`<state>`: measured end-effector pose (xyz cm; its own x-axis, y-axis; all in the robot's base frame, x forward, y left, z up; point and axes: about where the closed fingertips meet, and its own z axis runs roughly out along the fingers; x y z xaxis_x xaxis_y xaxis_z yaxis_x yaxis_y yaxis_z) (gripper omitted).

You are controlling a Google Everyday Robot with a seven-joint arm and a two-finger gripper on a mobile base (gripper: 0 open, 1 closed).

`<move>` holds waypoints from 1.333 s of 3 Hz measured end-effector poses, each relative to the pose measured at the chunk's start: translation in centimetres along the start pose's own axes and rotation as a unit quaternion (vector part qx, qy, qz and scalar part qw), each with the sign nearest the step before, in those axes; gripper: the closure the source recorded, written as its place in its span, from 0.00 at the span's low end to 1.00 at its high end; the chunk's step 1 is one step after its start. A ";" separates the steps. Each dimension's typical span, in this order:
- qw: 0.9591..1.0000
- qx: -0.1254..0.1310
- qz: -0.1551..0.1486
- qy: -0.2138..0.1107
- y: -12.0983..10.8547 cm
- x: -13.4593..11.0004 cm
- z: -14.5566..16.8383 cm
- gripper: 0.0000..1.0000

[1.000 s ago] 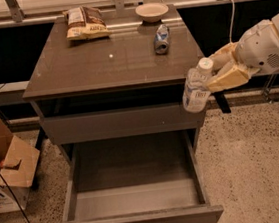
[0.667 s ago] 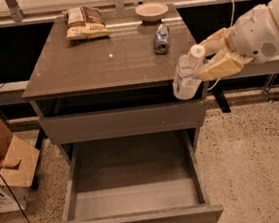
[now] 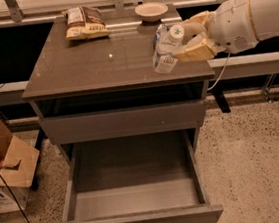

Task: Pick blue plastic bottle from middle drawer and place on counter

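We see the gripper (image 3: 181,41) over the right edge of the counter (image 3: 94,63), near its front right corner, reaching in from the right on a white arm (image 3: 249,18). Its two tan fingers (image 3: 196,51) are clamped on the blue plastic bottle (image 3: 163,56), one on each side of its upper part just below the white cap. The bottle is tilted, with the cap up and to the right and the base down towards the counter's front edge. We cannot tell whether the base touches the surface.

Near the back edge of the counter lie a snack bag (image 3: 85,23), towards the back left corner, and a shallow bowl (image 3: 151,10) further right. Below the counter, the upper drawer front (image 3: 125,121) is shut. Beneath it, the middle drawer (image 3: 137,222) is pulled out wide and we see its plain grey interior. A cardboard box (image 3: 12,165) stands on the speckled floor to the cabinet's left.
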<state>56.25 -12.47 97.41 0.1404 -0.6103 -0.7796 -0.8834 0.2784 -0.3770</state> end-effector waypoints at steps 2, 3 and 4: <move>0.995 0.089 0.028 -0.024 -6.1 2.6 6.7 1.00; 0.993 0.106 0.047 -0.015 -9.0 5.9 11.4 0.96; 0.993 0.107 0.058 -0.009 -10.5 7.9 14.3 0.73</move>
<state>73.03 -9.67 88.06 0.0525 -0.5524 -0.8319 -0.7790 0.4986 -0.3802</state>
